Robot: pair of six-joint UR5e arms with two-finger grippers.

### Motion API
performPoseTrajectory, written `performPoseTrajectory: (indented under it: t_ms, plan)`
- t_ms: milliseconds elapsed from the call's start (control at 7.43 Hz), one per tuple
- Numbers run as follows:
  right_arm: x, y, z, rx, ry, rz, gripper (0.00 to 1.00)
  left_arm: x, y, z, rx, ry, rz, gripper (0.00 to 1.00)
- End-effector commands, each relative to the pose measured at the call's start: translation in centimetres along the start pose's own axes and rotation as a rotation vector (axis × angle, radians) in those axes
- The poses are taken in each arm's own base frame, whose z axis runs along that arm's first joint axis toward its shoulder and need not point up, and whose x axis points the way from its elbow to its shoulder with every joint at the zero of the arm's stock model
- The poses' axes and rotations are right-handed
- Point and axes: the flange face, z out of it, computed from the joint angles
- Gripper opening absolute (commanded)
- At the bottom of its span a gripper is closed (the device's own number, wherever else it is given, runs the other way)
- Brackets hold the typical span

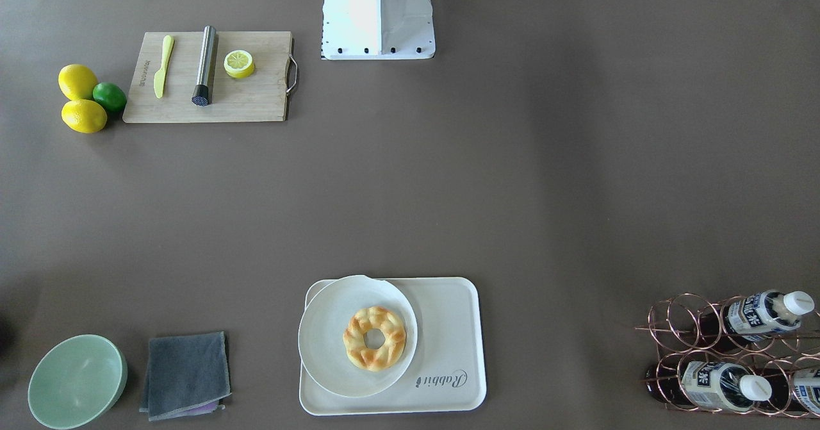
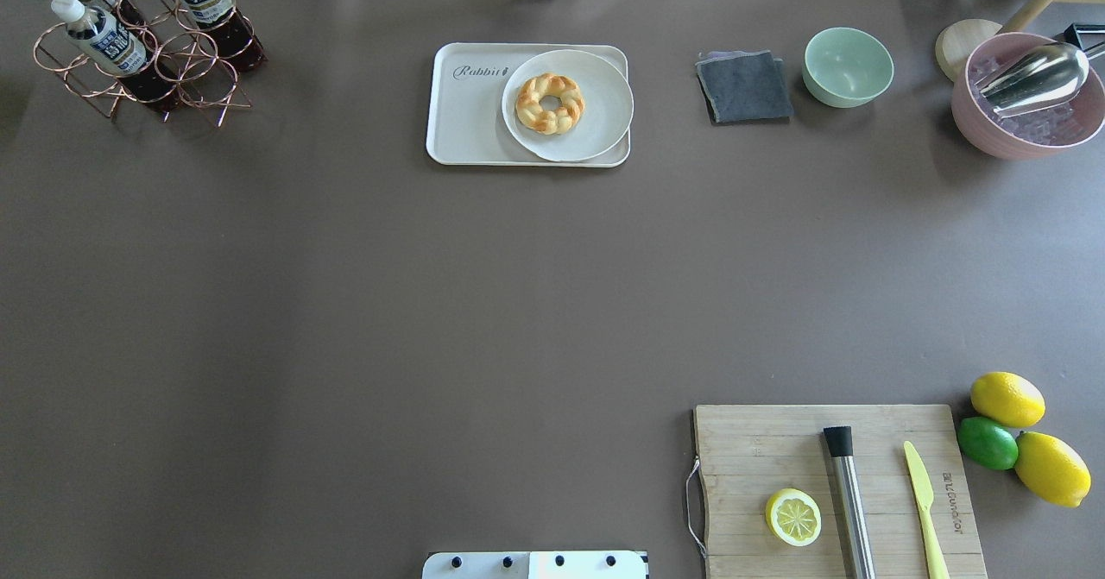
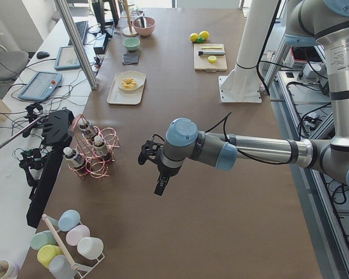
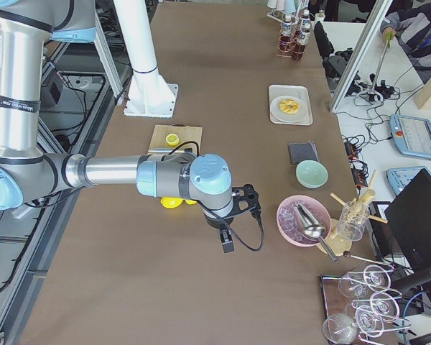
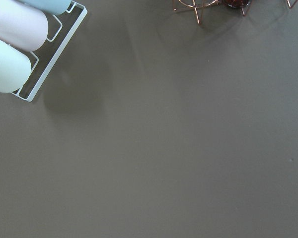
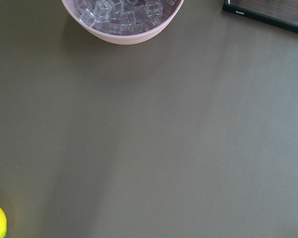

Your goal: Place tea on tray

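Three tea bottles (image 1: 765, 311) with white caps lie in a copper wire rack (image 1: 679, 327) at the table's corner, also in the overhead view (image 2: 99, 35) and the exterior left view (image 3: 75, 158). The cream tray (image 1: 448, 327) lettered "Rabbit" holds a round white plate (image 1: 323, 347) with a ring pastry (image 1: 375, 338); its other half is bare (image 2: 466, 113). My left gripper (image 3: 160, 187) hangs above bare table beside the rack; I cannot tell if it is open or shut. My right gripper (image 4: 226, 241) hangs near the pink bowl; I cannot tell its state either.
A wooden cutting board (image 2: 777, 441) carries a lemon half, a steel muddler and a yellow knife. Lemons and a lime (image 2: 988, 443) lie beside it. A grey cloth (image 2: 744, 87), a green bowl (image 2: 848, 66) and a pink ice bowl (image 2: 1027, 130) stand at the far edge. Pastel cups (image 5: 10, 44) lie near the rack.
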Motion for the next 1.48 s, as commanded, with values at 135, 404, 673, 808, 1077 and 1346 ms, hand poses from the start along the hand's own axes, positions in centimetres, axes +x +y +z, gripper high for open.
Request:
performPoseTrajectory:
  t_ms: [135,404,673,808,1077,1346]
  plan:
    - [-2.0,-1.7,-0.9,0.016,0.006,-0.05,1.0,-1.3,4.1,0.1,0.017,-0.008,-0.023,0.98]
    - [-2.8,-3.5,-0.9,0.016,0.006,-0.079,1.0,-1.5,4.3,0.5,0.009,-0.004,-0.031,0.98]
    - [-2.9,-3.4,0.2,-0.006,-0.002,-0.035,0.99,-2.0,5.5,1.2,-0.012,-0.005,-0.047,0.98]
    - [-3.1,-3.5,0.2,-0.007,-0.002,-0.04,1.0,-2.2,5.8,1.3,-0.016,-0.004,-0.054,0.98]
    - [-3.2,-3.5,0.4,-0.009,-0.005,-0.039,1.0,-2.3,5.8,1.4,-0.017,-0.001,-0.057,0.98]
    - [-3.2,-3.5,0.4,-0.01,-0.005,-0.04,1.0,-2.2,5.2,1.4,-0.013,-0.002,-0.048,0.98]
